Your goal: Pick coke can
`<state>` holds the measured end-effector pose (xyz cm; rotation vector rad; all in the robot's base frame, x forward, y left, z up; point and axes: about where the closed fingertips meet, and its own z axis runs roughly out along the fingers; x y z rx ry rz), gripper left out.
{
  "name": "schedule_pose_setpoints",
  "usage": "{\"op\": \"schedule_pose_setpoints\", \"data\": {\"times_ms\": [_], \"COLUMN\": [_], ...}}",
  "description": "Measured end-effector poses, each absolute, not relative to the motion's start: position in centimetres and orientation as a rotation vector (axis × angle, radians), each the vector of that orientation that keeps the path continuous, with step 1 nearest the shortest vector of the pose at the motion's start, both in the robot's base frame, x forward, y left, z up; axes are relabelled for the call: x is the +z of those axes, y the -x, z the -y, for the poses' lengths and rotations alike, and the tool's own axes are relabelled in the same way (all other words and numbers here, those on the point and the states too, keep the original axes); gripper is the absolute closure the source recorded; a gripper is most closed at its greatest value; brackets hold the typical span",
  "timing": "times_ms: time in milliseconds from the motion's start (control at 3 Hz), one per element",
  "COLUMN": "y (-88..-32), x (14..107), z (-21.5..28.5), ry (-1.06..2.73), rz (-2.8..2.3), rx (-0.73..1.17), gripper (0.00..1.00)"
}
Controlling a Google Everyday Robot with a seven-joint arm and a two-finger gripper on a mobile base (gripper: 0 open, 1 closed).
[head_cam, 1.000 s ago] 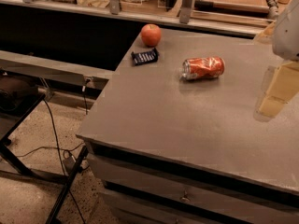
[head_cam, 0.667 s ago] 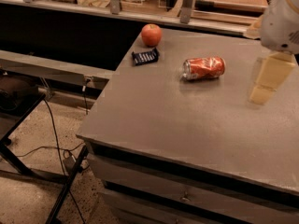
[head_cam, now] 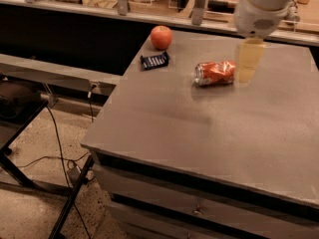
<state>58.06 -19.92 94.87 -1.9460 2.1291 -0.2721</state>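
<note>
The coke can lies on its side on the grey table, silver top rim facing left, in the far middle part. My gripper hangs from the white arm at the top right, its pale fingers pointing down just to the right of the can, close beside it. The can is not held.
A round red apple sits near the table's far left corner. A small flat dark blue packet lies in front of it. A dark shelf and a black stand with cables are to the left, below table height. Drawers front the table.
The arm and gripper have moved left from the table's right edge to just beside the can. The can, apple and packet have not moved.
</note>
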Motion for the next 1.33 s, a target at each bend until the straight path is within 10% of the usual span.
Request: {"op": "schedule_pose_setpoints", "data": {"times_ms": [1000,1333], "y": [-65.2,-65.4], "x": [88.3,85.4], "z": [18.4,18.1], "ry": [2.039,2.036], "rz": [-2.145,-2.179], "rx": [-0.276,-0.213], "gripper": [0.0,0.23]}}
